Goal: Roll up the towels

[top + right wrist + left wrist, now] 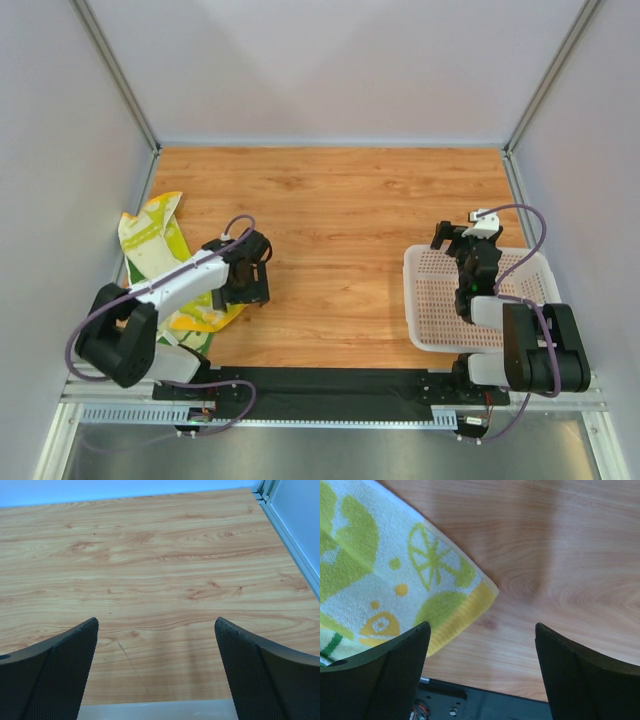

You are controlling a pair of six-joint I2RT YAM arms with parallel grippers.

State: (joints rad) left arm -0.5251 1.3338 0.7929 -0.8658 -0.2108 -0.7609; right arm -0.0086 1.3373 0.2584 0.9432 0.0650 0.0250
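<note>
Pale grey walls (60, 150) close in a wooden table (340, 200), seen from above and behind two robot arms.

At the far left, against the wall, lies the yellow towel (150, 235), pale with yellow-green fruit prints. It is spread loosely, not rolled. Its long axis runs from far to near along the left wall, and its near end slants toward the middle of the table. A sliver of what looks like the dark green towel (197, 338) shows under that near end; the left arm hides the rest.

Just right of the towel's near end hangs the left gripper (250, 275), much the nearer of the two. In its wrist view its jaws are spread wide and hold nothing. The yellow towel (380, 570) lies up and to the left of them. Its yellow-hemmed corner points into the gap, and one finger (395, 665) overlaps the hem. Whether it touches the cloth cannot be told. A grasp would likely mean a short move toward that corner.

Bare wood fills the middle.

At the right, a white perforated basket (425, 340) sits near the table's near edge. The right gripper (465, 255) is above its far left part, well apart from both towels. In its wrist view the right gripper (156, 625) has its jaws wide apart and empty.
</note>
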